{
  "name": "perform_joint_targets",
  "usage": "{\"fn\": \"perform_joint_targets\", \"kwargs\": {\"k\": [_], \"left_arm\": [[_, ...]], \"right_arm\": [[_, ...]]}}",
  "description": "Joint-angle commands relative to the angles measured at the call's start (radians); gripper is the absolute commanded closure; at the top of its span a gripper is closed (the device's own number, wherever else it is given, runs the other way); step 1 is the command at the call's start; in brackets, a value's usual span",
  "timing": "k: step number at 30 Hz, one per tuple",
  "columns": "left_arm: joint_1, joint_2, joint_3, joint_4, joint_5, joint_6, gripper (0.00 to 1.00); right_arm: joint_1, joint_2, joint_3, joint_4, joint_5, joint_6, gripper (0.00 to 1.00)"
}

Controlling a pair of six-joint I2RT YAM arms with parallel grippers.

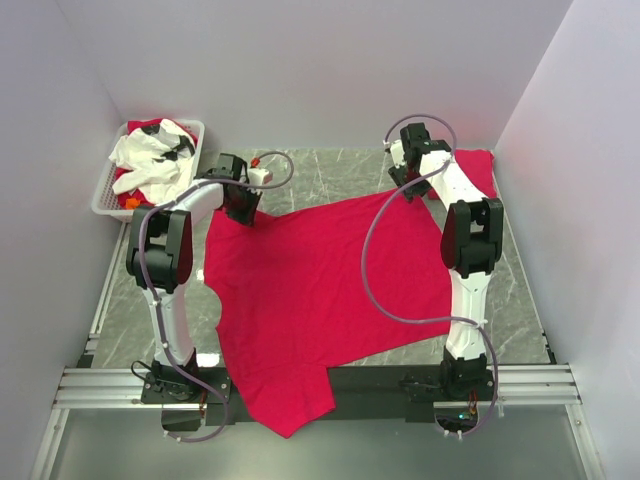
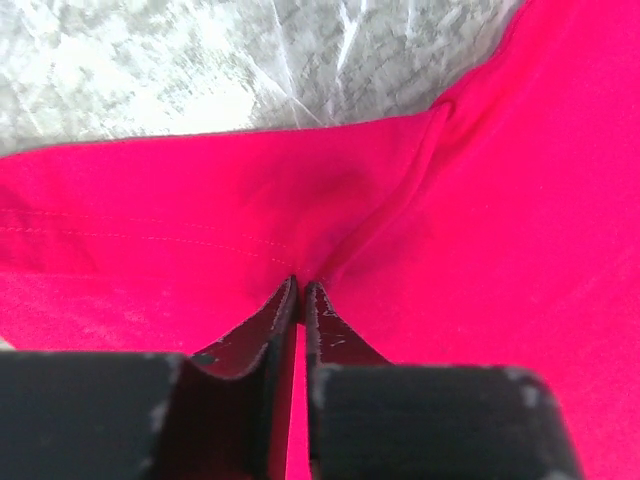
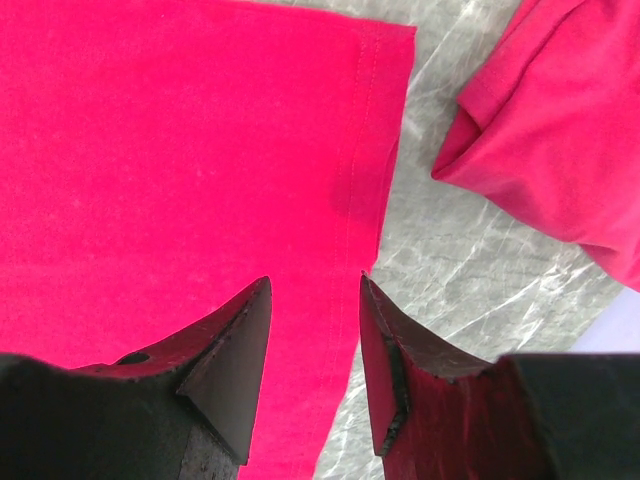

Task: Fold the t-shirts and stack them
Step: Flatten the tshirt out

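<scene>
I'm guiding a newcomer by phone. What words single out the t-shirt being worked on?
Across the middle of the grey marble table lies the red t-shirt, one end hanging over the near edge. Unlike the second red shirt, compact in the far right corner, it is spread flat.

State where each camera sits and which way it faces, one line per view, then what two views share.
Top external: above and behind the bases, looking down on the table, spread t-shirt and basket; left arm and right arm show.
Left wrist: on the left arm, facing down at the hem; left gripper pinches it.
Right wrist: on the right arm, facing down at the shirt's edge and a second t-shirt; right gripper open.
Shared: the spread t-shirt appears in all three.
</scene>
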Motion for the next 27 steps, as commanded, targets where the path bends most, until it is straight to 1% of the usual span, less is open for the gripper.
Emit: {"fn": "perform_joint_targets", "kwargs": {"k": [1,2,5,8,12,15,16,18,20,22,23,24,26,27], "left_arm": [[-0.005,-0.022,0.089,-0.023,-0.005,0.017,0.91],[-0.005,-0.017,0.107,-0.03,-0.004,0.023,0.93],[-0.005,0.028,0.196,-0.044,-0.004,0.032,0.96],[-0.008,0.108,0.313,-0.061,-0.015,0.047,0.95],[-0.012,0.229,0.457,-0.029,-0.035,0.049,0.85],[-0.012,0.268,0.505,0.031,-0.048,0.038,0.8],[-0.014,0.272,0.512,0.058,-0.05,0.04,0.75],[-0.014,0.276,0.529,0.085,-0.051,0.026,0.69],[-0.012,0.265,0.526,0.103,-0.055,0.009,0.65],[-0.002,0.205,0.464,0.132,-0.074,-0.003,0.63],[0.006,0.179,0.436,0.146,-0.075,-0.014,0.56],[0.029,0.123,0.379,0.163,-0.07,-0.023,0.54],[0.057,0.072,0.336,0.158,-0.042,-0.041,0.53],[0.087,0.029,0.3,0.148,-0.009,-0.049,0.53]], "right_arm": [[0.002,-0.025,0.007,-0.019,-0.01,0.014,0.53],[0.0,-0.025,0.007,-0.019,-0.011,0.014,0.53],[0.002,-0.023,0.003,-0.017,-0.015,0.012,0.53],[0.0,-0.02,0.004,-0.027,-0.021,0.014,0.53],[0.002,-0.018,-0.001,-0.048,-0.039,0.018,0.53],[0.002,-0.018,0.0,-0.071,-0.064,0.021,0.54],[0.002,-0.021,-0.007,-0.074,-0.068,0.021,0.54],[0.003,-0.028,-0.016,-0.079,-0.079,0.024,0.54],[0.002,-0.032,-0.027,-0.082,-0.087,0.028,0.54],[0.005,-0.04,-0.04,-0.082,-0.093,0.034,0.55],[0.005,-0.044,-0.046,-0.083,-0.099,0.037,0.55],[0.005,-0.057,-0.054,-0.079,-0.103,0.04,0.55],[0.003,-0.069,-0.08,-0.073,-0.117,0.043,0.55],[0.003,-0.077,-0.088,-0.073,-0.117,0.044,0.55]]}}
